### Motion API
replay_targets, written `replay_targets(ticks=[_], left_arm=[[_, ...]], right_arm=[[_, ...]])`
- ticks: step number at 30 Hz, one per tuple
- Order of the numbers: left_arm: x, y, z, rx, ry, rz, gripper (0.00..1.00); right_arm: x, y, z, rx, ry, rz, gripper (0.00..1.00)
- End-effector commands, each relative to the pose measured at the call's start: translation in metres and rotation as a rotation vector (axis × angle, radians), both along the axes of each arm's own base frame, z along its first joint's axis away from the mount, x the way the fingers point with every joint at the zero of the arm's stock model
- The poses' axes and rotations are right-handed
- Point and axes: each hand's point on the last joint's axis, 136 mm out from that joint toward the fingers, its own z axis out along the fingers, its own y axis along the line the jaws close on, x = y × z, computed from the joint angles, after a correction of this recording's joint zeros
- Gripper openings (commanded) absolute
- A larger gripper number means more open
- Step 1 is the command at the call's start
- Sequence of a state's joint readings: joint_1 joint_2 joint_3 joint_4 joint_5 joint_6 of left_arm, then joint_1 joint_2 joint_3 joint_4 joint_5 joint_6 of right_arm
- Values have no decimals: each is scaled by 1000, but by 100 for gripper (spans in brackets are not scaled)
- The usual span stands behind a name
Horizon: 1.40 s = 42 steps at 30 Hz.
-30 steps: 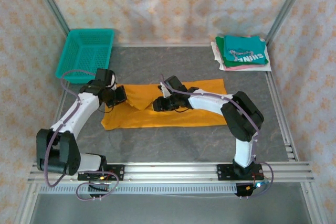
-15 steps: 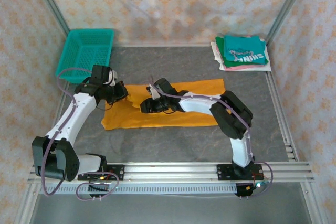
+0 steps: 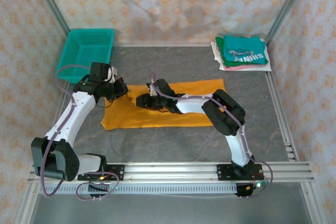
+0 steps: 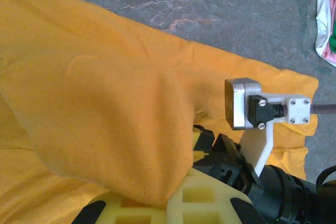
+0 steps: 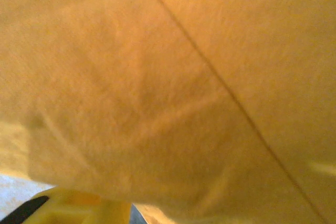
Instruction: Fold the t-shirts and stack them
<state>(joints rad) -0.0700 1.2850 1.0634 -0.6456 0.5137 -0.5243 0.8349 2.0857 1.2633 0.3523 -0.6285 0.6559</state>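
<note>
While the left jaws pinch the mustard-orange t-shirt (image 3: pixel 136 120) lying on the bench (image 3: pixel 173 64), the right jaws are partly spread and closing.

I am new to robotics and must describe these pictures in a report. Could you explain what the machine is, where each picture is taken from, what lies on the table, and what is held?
These are two robot arms bolted at the near edge of a table, each ending in a two-finger gripper. The wide picture comes from a fixed camera above and behind them; the two close pictures come from cameras on the wrists. On the table lies a mustard-orange t-shirt. A teal basket stands at the far left, and a stack of folded shirts, teal on top, at the far right. The left gripper is shut on a lifted fold of the orange shirt. The right gripper is beside it, under the cloth; it is still closing and does not grip yet.
</note>
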Motion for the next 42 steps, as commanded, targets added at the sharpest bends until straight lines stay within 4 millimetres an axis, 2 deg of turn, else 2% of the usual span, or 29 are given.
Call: replay_targets(ticks=[1, 8, 11, 13, 19, 26, 31, 36, 42], left_arm=[[0, 1, 6, -11, 1, 4, 0], [-1, 4, 5, 6, -4, 16, 0], [-1, 12, 3, 42, -15, 44, 0], [-2, 17, 1, 65, -13, 60, 0], [-6, 22, -7, 93, 8, 59, 0], [-31, 30, -16, 140, 50, 36, 0], [-48, 35, -21, 158, 70, 36, 0], [-54, 37, -23, 170, 82, 28, 0], [-60, 38, -16, 173, 77, 22, 0]], right_arm=[[16, 2, 4, 53, -30, -79, 37], [23, -10, 2, 35, -42, -162, 14], [21, -16, 8, 32, -54, -177, 4], [17, -14, 17, 49, -52, -156, 0], [1, -11, 41, 87, 27, -85, 0], [-18, -25, 36, 41, 257, -39, 0], [-34, -38, 37, -26, 337, -6, 0], [-35, -45, 43, -23, 401, -10, 1], [-33, -52, 55, -4, 452, -33, 3]])
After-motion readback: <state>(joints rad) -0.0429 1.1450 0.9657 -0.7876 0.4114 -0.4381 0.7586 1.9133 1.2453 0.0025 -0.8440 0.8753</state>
